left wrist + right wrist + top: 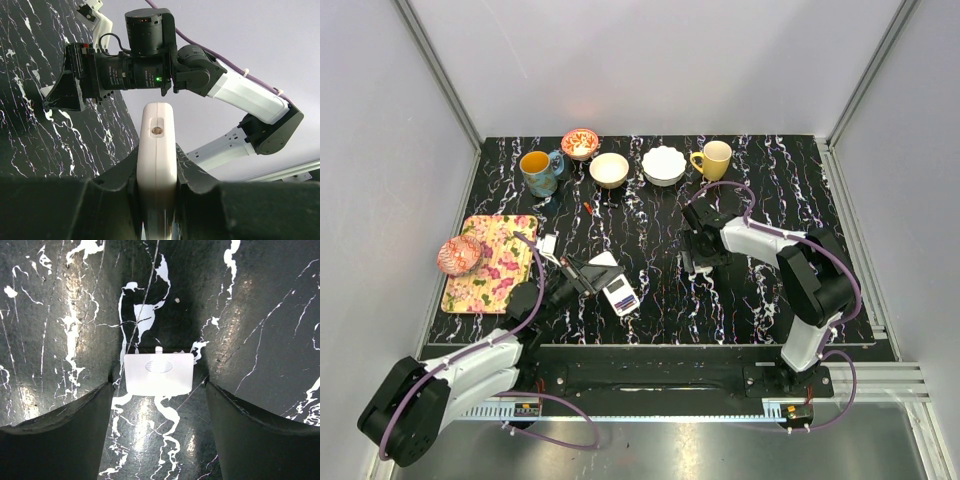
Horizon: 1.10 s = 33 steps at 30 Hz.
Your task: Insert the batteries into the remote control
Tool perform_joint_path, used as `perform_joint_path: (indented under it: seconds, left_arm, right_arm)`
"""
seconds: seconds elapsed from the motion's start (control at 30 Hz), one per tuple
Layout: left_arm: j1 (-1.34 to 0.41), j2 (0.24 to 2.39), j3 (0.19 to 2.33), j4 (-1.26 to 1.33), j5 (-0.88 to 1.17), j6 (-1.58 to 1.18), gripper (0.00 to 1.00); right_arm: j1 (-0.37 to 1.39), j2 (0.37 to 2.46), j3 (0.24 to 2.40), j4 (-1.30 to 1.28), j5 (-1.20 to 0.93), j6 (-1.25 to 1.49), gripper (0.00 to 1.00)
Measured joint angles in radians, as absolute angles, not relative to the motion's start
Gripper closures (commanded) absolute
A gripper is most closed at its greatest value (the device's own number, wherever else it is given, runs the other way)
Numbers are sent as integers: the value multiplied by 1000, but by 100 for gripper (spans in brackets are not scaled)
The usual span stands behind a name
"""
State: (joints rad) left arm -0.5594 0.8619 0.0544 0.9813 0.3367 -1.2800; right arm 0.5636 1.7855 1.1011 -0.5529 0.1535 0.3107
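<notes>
Between the left gripper's (156,200) clamped fingers the remote control (157,150) sits edge-on, at the table's (750,190) near left. The right gripper (159,405) stands wide astride a small white lid (159,372), probably the battery door. No batteries show, so loading seems wholly ahead. Mugs (540,170), bowls (609,169) and a floral tray (505,265) sit well apart, blocking nothing.

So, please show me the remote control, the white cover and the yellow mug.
remote control (156,150), left wrist view, its white edge.
white cover (158,372), right wrist view, its middle.
yellow mug (716,163), top view, its body.
</notes>
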Motion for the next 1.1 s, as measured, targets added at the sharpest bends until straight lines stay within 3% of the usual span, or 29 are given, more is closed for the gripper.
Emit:
perform_joint_path:
  seconds: [1.1]
  left_arm:
    - [-621, 919, 57, 978, 295, -1256, 100]
  right_arm:
    - [530, 1776, 1085, -544, 66, 241, 30]
